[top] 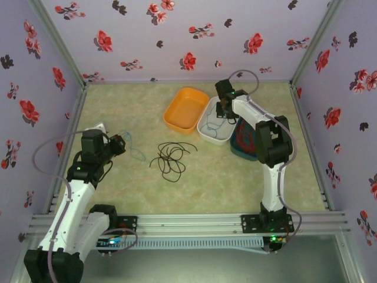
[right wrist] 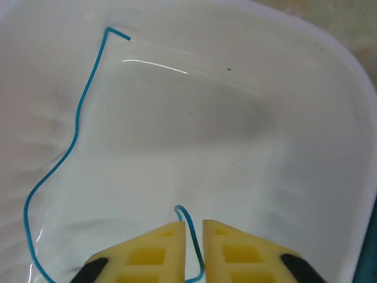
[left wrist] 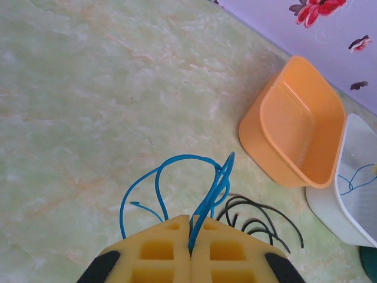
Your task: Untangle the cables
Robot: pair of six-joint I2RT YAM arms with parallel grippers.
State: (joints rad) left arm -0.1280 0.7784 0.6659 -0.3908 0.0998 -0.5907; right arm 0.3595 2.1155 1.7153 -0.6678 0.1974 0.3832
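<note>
Left wrist view has the left gripper [left wrist: 191,223] clamped shut on a blue cable [left wrist: 213,191] lower-centre, just beside the black cable [left wrist: 262,211], which a pull could snag, while the right gripper [right wrist: 193,227], barely parted around another blue strand [right wrist: 78,124] in the white tray [right wrist: 283,76], could drag it out.

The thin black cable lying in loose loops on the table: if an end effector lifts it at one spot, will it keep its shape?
Probably not: the thin black cable lies in slack, crossing loops, so it would likely sag and trail. Being so thin, it is probably light. The crossing loops might snag on each other.
</note>
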